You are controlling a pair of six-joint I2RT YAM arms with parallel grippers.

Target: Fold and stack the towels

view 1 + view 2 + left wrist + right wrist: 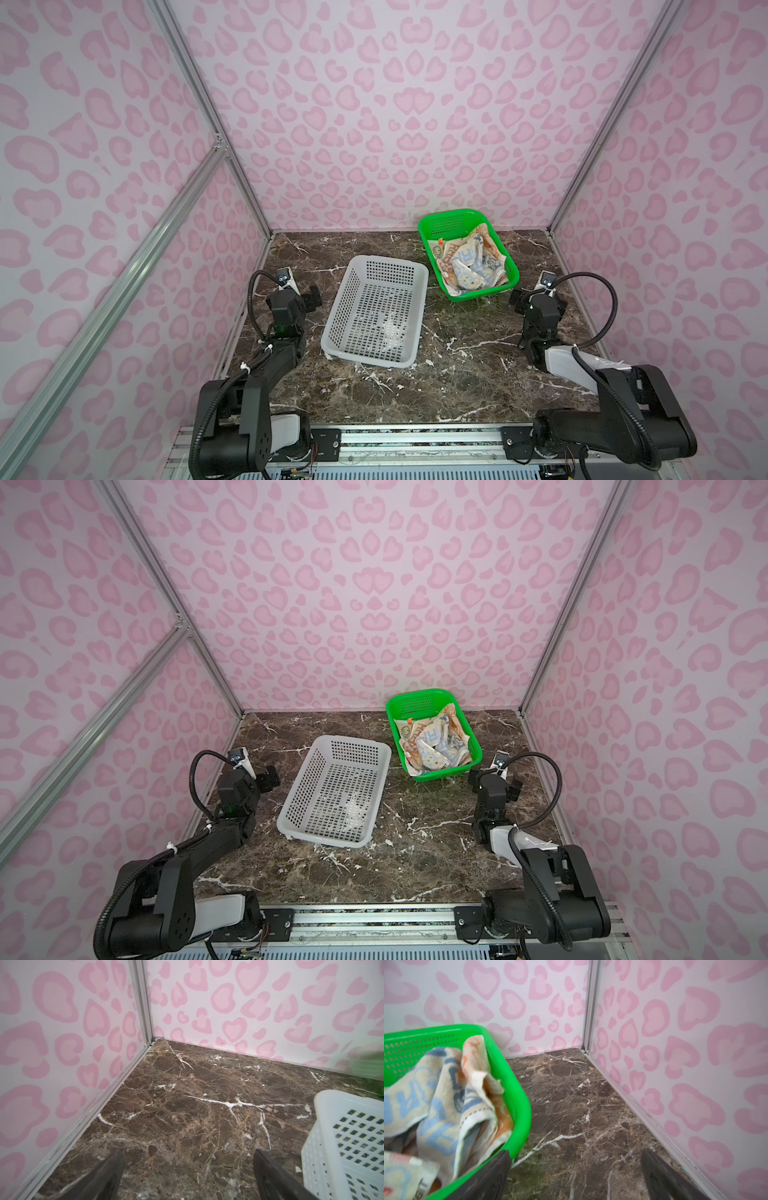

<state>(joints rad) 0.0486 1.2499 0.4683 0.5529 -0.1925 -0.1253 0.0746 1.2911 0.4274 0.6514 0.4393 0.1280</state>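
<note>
The towels (469,262) (436,742) lie crumpled in a heap inside the green basket (486,291) (449,773) at the back right. On top is a cream cloth with blue and orange letters (446,1095); an orange cloth (502,1124) shows under it. My right gripper (538,297) (576,1151) hovers open over bare marble just right of that basket's near corner, one finger close to the rim (517,1088). My left gripper (297,295) (188,1150) stands open over bare marble to the left of the white basket, holding nothing.
A white perforated basket (390,262) (353,741) (332,1095) sits in the middle of the dark marble table (457,374), with nothing in it. Pink-patterned walls with aluminium posts close the left, back and right sides. Bare marble lies in front of both baskets.
</note>
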